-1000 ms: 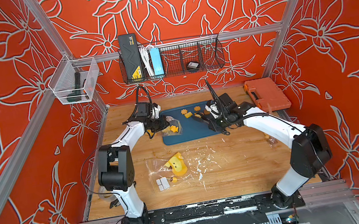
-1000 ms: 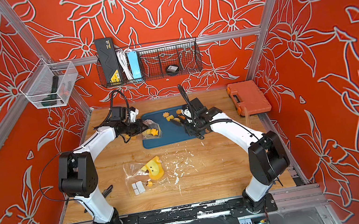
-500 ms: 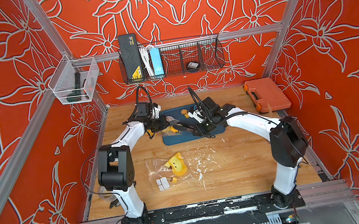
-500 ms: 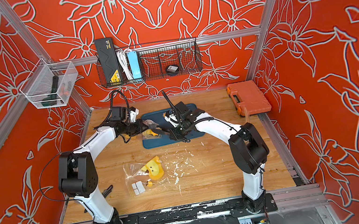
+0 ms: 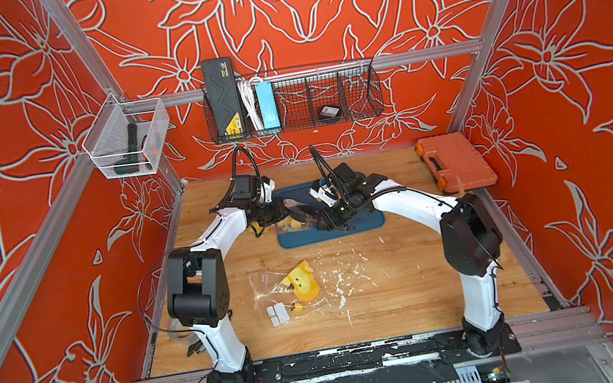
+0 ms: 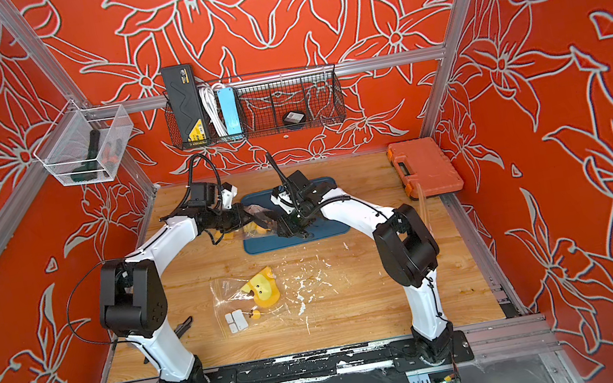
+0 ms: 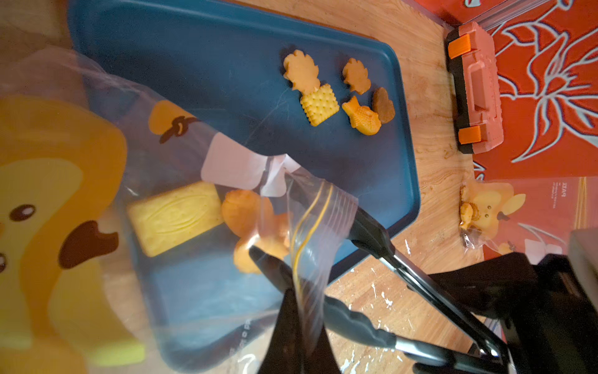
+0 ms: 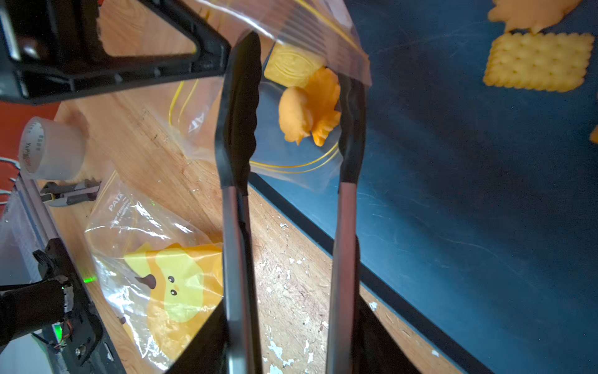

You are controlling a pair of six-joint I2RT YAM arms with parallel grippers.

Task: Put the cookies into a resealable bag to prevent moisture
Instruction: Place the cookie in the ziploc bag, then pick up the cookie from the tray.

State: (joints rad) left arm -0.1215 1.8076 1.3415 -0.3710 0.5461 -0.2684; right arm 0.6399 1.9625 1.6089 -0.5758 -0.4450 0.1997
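Right gripper (image 5: 332, 218), grasping tongs (image 8: 238, 129), reached into resealable bag (image 7: 318, 209); cookies (image 7: 176, 221) inside; left gripper (image 7: 297, 330) clenches bag edge.

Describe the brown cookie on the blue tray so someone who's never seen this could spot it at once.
Find the blue tray at the back of the wooden table. A few loose cookies cluster on it, outside the bag; the brown cookie sits right beside the orange fish-shaped one. It is the only brown piece among yellow and orange neighbours.
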